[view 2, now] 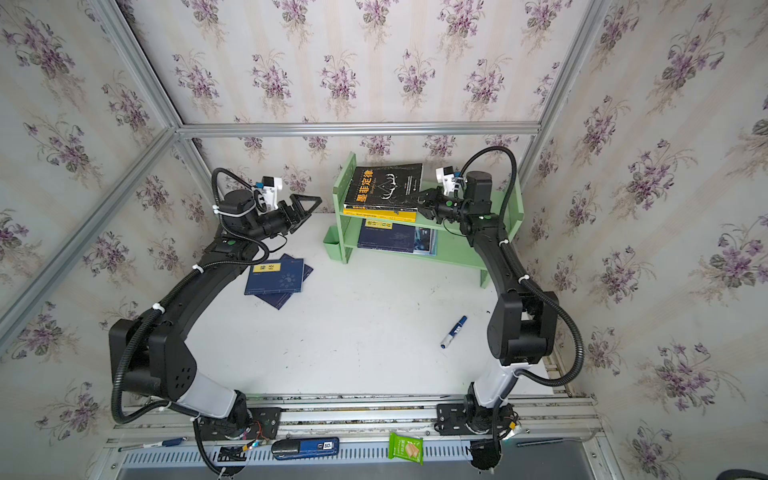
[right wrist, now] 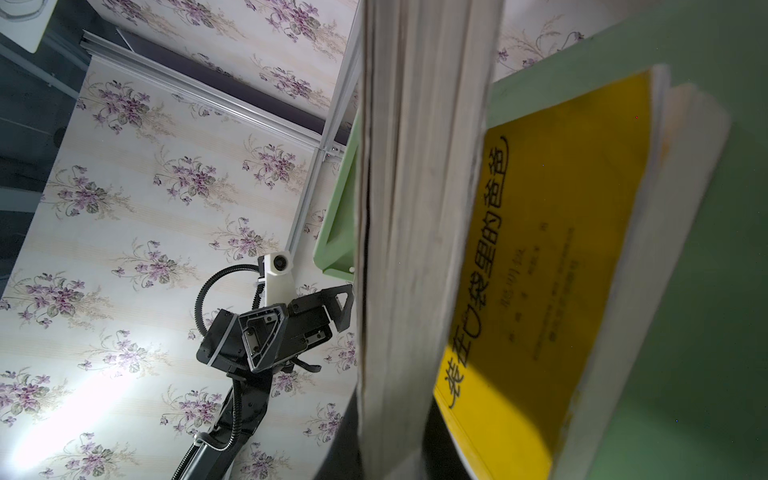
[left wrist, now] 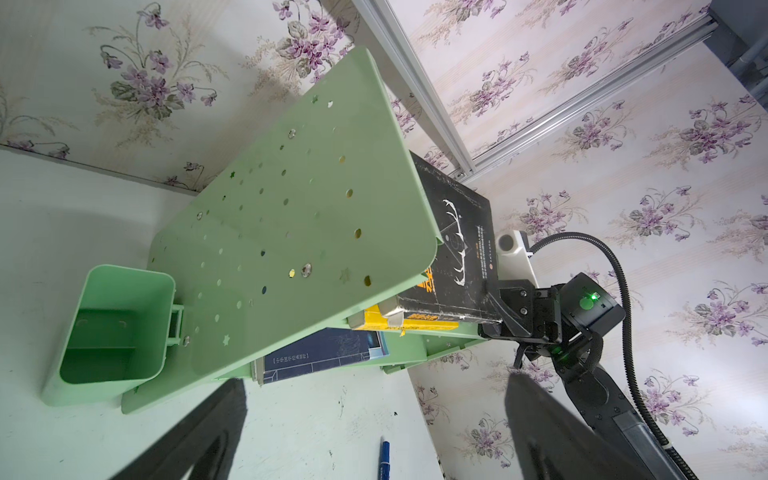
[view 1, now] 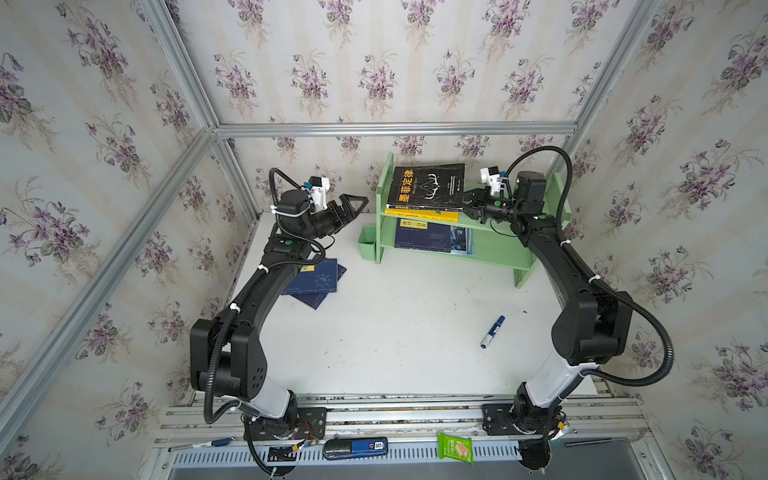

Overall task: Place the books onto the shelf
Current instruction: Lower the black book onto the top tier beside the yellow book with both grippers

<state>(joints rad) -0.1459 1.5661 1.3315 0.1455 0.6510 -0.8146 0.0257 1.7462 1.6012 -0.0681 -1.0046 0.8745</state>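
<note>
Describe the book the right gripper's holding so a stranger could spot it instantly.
Find the pale green shelf against the back wall and look at its upper tier. The black book lies on top of the stack there, the right gripper shut on its edge. Gold characters and a white antler drawing set it apart from the yellow book beneath.

In the right wrist view the black book [right wrist: 415, 232], pinched between the fingers of the right gripper [view 1: 467, 205], runs off two frame edges, and the yellow book [right wrist: 552, 257] just beyond those fingers has a readable title. The fingers [left wrist: 195, 440] of the left gripper [left wrist: 376, 380] show in their own wrist view only as dark blurs cut by the frame edge.
</note>
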